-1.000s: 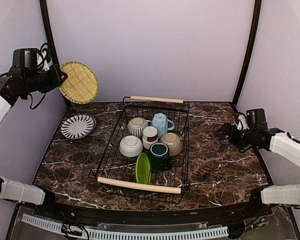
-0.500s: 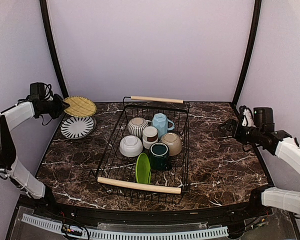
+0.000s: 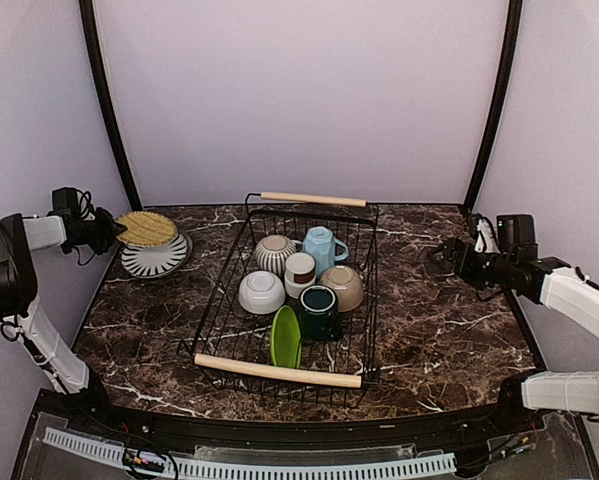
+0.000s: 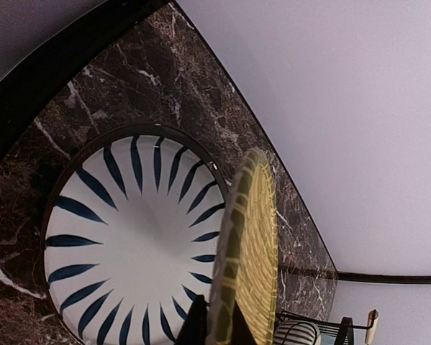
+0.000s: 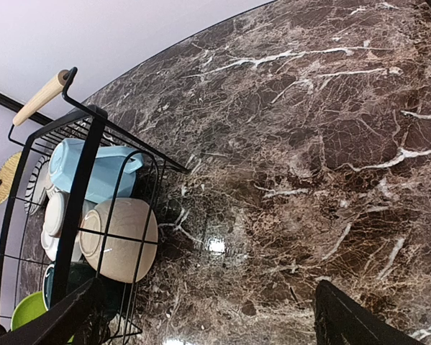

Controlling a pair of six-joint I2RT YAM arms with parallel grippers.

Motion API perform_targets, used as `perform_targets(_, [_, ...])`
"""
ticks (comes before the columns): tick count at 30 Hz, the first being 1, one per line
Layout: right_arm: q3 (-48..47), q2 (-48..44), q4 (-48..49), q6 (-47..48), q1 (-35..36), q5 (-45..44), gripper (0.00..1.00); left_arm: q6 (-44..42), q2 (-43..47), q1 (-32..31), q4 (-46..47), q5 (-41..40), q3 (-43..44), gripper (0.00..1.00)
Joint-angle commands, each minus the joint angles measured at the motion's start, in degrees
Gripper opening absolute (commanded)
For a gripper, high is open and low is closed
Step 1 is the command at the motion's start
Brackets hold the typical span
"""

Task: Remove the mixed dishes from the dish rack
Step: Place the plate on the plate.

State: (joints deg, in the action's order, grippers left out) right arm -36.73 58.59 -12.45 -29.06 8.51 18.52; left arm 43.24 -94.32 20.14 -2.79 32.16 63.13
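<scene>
Left gripper clamps the rim of a round yellow woven-textured plate, holding it nearly flat just above the white plate with dark radiating stripes, apparently to stack it. Right gripper hangs wide open beside the black wire dish rack, where a bright green plate waits, likely poised to reach in.

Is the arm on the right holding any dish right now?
No, the right gripper stands open over the bare marble table, with nothing between its fingers and the dish rack off to one side.
</scene>
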Motion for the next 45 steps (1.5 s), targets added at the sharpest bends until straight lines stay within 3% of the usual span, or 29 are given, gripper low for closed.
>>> perform_targets(1, [1.4, 0.6, 3.5, -0.8, 0.2, 1.9, 0.99, -2.2, -1.9, 0.0, 2.0, 2.4, -0.3, 0.06])
perform_targets(15, [2.2, 0.6, 3.6, -0.1, 0.3, 1.2, 0.99, -4.6, -9.8, -0.2, 0.4, 0.4, 1.7, 0.07])
perform_targets(20, [2.4, 0.5, 3.8, -0.1, 0.3, 1.1, 0.99, -4.8, -11.1, -0.4, 0.3, 1.0, 2.1, 0.12])
perform_targets(28, [3.2, 0.1, 3.8, -0.9, 0.3, 1.4, 0.99, -8.8, -11.0, -2.4, -6.0, -2.5, 5.1, 0.55])
perform_targets(31, [3.4, -1.2, 2.8, -0.7, 0.3, 0.9, 0.99, -11.2, -9.7, -2.7, -10.4, -6.6, 6.3, 0.67])
perform_targets(35, [2.8, -3.0, 0.7, 0.2, 0.3, -0.9, 0.99, -13.4, -7.5, -2.7, -14.6, -11.7, 8.0, 0.91])
perform_targets(37, [2.6, -3.5, 0.4, 0.1, 0.3, -1.0, 0.99, -14.5, -6.3, -2.8, -15.8, -14.3, 8.2, 0.97])
perform_targets(45, [2.4, -3.8, -0.7, -0.1, 0.3, -0.9, 0.99, -17.5, -0.4, -5.0, -17.6, -19.8, 7.9, 0.98])
